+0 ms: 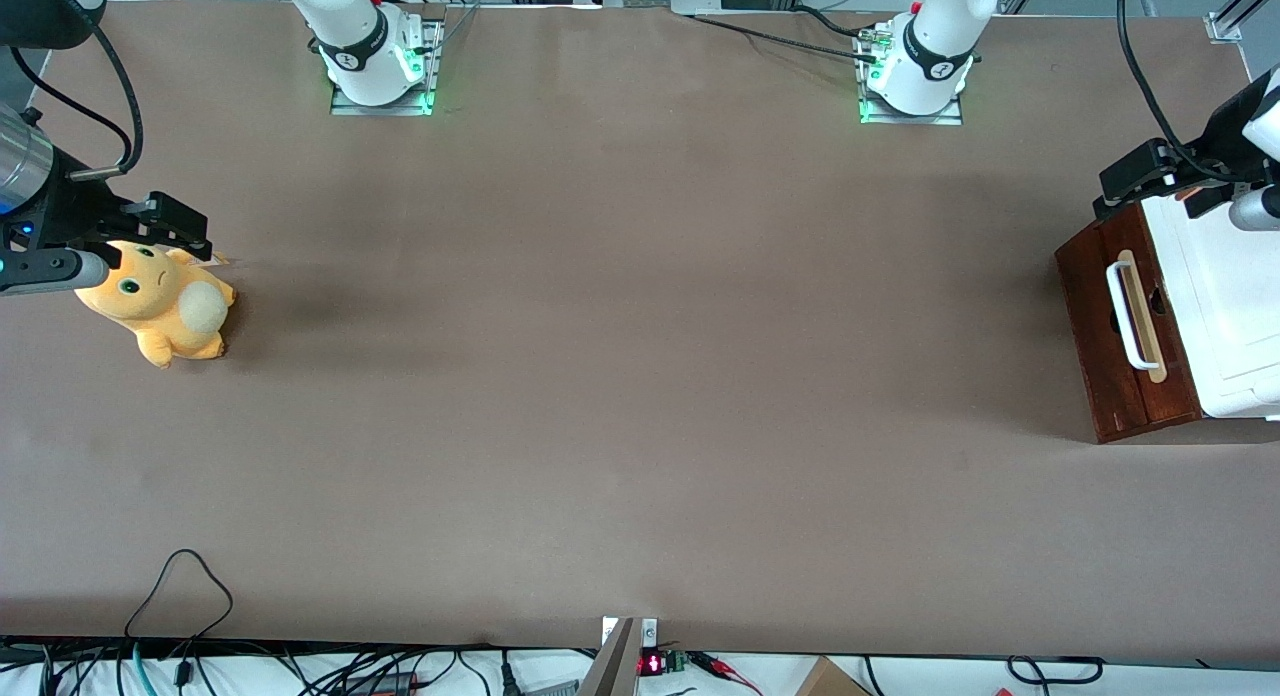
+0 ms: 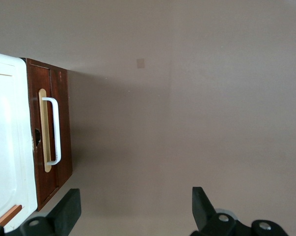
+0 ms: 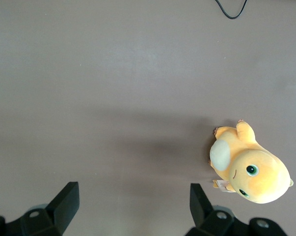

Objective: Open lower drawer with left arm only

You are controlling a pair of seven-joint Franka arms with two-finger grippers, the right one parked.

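Robotics lab, test bench setup. Wide table (image 1: 640, 376) covered edge to edge in plain brown sheet, no domestic furnishing. Two white arm bases (image 1: 375, 56) bolted on metal plates at the table's 12 o'clock edge, green status lights glowing at both. Aluminium framing and cable runs along that same edge. At 6 o'clock edge: loose black cables (image 1: 180, 596), connectors, a small board with red LED readout (image 1: 652, 663). Props look staged, not lived-in: an orange plush toy (image 1: 165, 306) at 9 o'clock, a small white cabinet (image 1: 1230, 316) with dark wood drawer front at 3 o'clock. The left arm's gripper (image 1: 1150, 181) hangs above the cabinet, fingers spread wide.
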